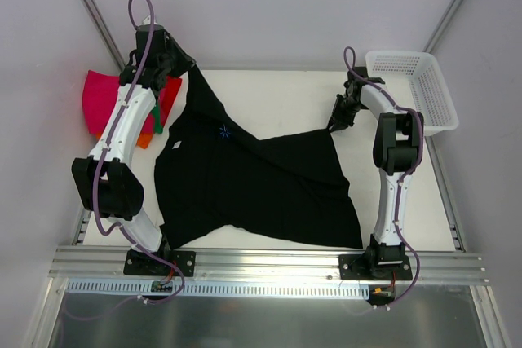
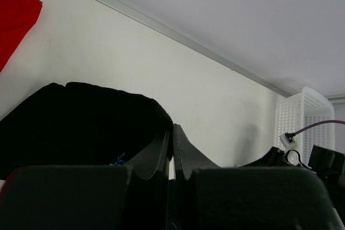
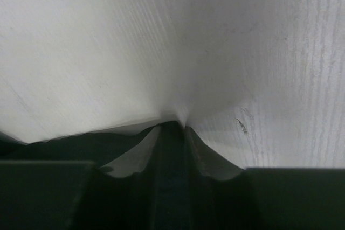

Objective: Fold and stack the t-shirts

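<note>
- A large, plain, short-sleeved black t-shirt [image 1: 253, 189] lies spread over the middle of the white desk [image 1: 281, 99]. It is rumpled, and its near edge reaches almost to the arm bases.
- A small white neck label [image 1: 176, 145] shows on its left part, with a tiny blue mark [image 1: 224, 130] beside it.
- The left hand [image 1: 186, 65] is at the far left of the desk. Its fingers are pressed together on a far corner of the black t-shirt, and the cloth is drawn up into a point there.
- In the left wrist view the same hand [image 2: 172, 133] has its fingertips nearly touching, with black cloth bunched just left of them.
- The right hand [image 1: 334, 125] is at the far right, its fingers pinched on another corner of the black t-shirt. In the right wrist view [image 3: 172, 126] dark cloth sits between the narrow fingers, low over the desk.
- Folded t-shirts sit at the left edge, partly under the left arm: magenta-pink [image 1: 99, 99], red [image 1: 169, 97], orange [image 1: 145, 138] and a sliver of green [image 1: 157, 126].
- A white plastic mesh basket [image 1: 408, 79] stands at the far right corner.
</note>
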Robot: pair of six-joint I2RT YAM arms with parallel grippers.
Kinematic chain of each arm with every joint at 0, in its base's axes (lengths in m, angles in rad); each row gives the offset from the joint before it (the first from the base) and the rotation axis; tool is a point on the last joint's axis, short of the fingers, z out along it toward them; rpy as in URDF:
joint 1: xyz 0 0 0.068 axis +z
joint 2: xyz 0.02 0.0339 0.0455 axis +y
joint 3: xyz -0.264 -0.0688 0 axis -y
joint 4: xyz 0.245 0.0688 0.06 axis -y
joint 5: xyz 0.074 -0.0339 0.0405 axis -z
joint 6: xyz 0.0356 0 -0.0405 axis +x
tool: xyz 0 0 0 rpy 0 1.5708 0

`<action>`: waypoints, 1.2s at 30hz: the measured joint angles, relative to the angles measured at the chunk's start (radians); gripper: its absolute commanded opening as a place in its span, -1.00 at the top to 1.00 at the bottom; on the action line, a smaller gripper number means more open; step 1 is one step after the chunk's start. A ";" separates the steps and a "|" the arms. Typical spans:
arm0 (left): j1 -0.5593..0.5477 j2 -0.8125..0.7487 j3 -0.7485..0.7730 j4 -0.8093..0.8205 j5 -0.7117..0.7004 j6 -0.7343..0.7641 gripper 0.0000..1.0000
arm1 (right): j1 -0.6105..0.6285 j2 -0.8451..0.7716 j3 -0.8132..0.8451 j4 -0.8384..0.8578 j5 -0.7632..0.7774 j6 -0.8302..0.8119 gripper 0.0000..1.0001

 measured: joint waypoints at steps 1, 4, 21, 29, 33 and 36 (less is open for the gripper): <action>0.000 0.000 0.000 0.000 0.000 0.000 1.00 | 0.000 0.000 -0.002 0.002 0.000 0.001 0.76; 0.000 0.002 -0.002 0.000 0.000 0.000 1.00 | -0.002 0.006 -0.003 0.003 0.000 0.005 0.99; 0.007 0.011 -0.017 0.000 0.001 0.000 1.00 | -0.008 -0.099 -0.079 0.024 0.094 0.019 0.99; 0.020 0.043 -0.017 0.001 0.000 0.001 1.00 | -0.013 -0.232 -0.057 0.027 0.217 0.014 0.99; 0.027 0.071 -0.016 0.005 0.000 0.002 1.00 | -0.023 -0.230 0.020 0.013 0.251 0.010 0.99; 0.039 0.098 -0.013 0.007 0.001 0.002 1.00 | -0.031 -0.206 0.119 -0.011 0.273 0.002 0.99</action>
